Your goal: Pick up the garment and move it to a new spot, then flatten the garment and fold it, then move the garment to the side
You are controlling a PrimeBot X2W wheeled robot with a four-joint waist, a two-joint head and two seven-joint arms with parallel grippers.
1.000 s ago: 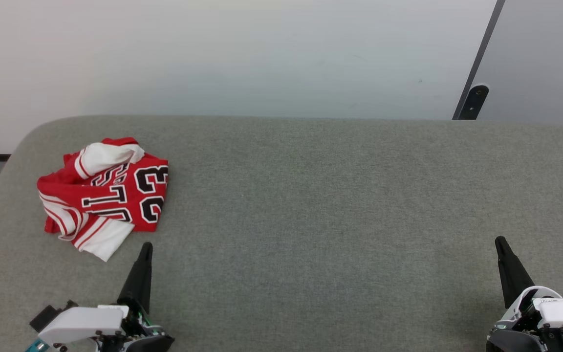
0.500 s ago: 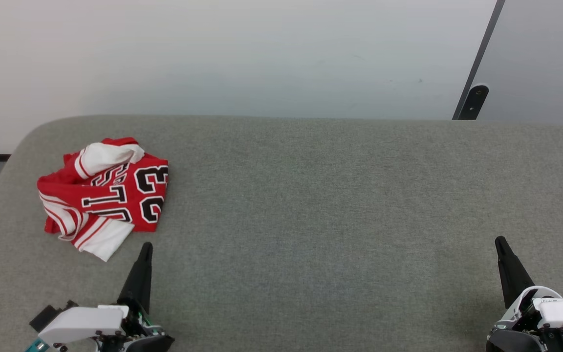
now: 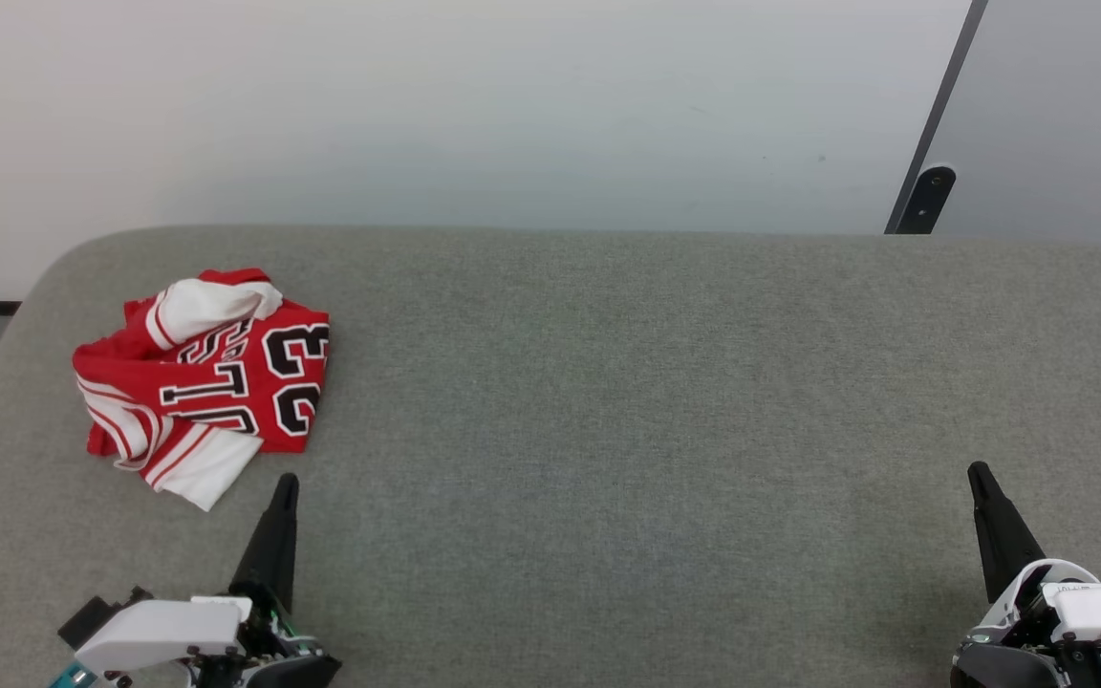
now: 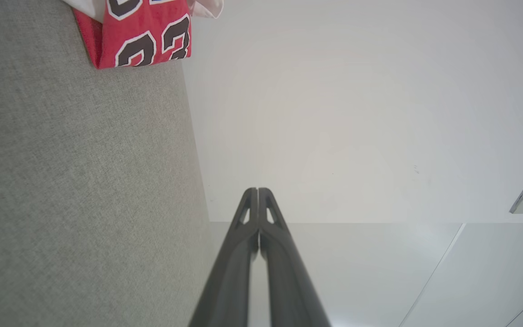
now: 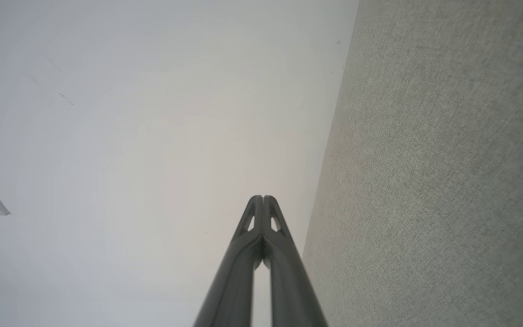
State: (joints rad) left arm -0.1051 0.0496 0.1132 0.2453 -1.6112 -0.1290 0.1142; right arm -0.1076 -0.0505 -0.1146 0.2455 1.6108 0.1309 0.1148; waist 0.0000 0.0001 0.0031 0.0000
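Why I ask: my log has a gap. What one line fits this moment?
shirt: crumpled, untouched, left on grey pad | left gripper: jaws shut, empty | right gripper: jaws shut, empty

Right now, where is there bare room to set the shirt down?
The grey padded surface lies bare from the crumpled garment rightward to the right gripper. The left end is crowded: garment, with the left gripper close by.

Logged jersey point(image 3: 202, 382) as red with white sleeves, red-white striped trim, black white-outlined "23". Noted heathered grey-green weave on upholstered surface point(image 3: 608, 430), off-white on wall point(image 3: 417, 96), black fingers and white housings on left gripper point(image 3: 288, 482) and right gripper point(image 3: 978, 471).
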